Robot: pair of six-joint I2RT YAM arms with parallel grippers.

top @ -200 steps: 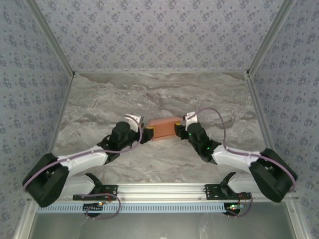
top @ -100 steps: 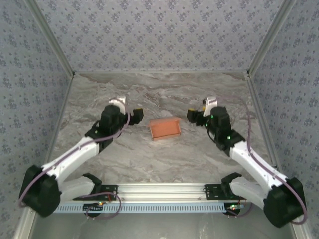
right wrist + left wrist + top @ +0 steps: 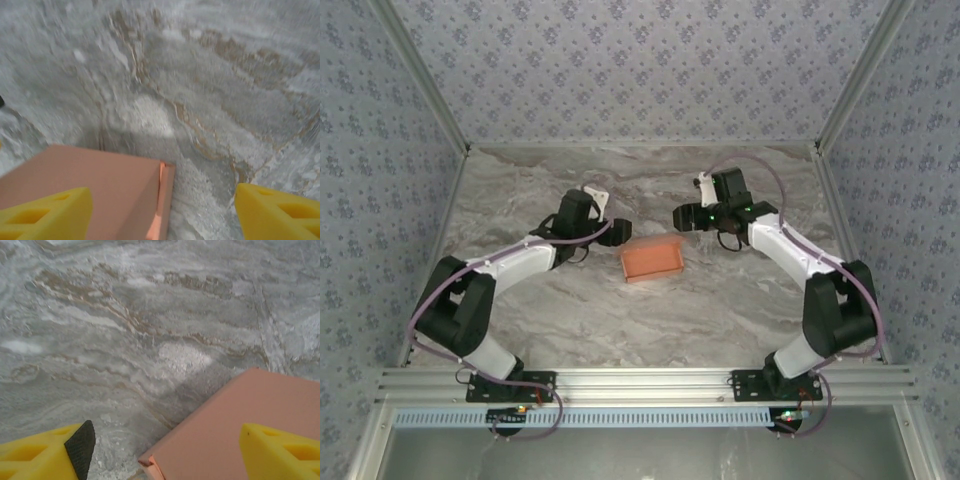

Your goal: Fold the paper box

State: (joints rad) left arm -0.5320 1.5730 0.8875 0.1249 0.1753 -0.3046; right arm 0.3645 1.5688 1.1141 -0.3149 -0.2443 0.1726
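Both grippers, shown well out to either side half a second earlier, have been swung inward toward the far corners of the paper box [image 3: 651, 259], which has not itself been shifted. Nearest the arm bases, a stretch of marble table [image 3: 620, 330] is left bare. At mid-table the salmon-orange box is seen lying with its long side across, already raised into a small rectangular form. Just beyond its far left corner the left gripper [image 3: 613, 229] is held, its jaws parted and nothing clasped; in the left wrist view a box corner is seen beneath them. Just beyond the far right corner the right gripper [image 3: 685, 217] is held likewise, its jaws spread and empty. Farthest back, the patterned wall [image 3: 640, 70] is shown.

The box is judged light, thin and easily crushed, stiff only along its creases, and likely to slide on the smooth table. A gentle hold on a short end wall is advised, with the opposite end steadied.
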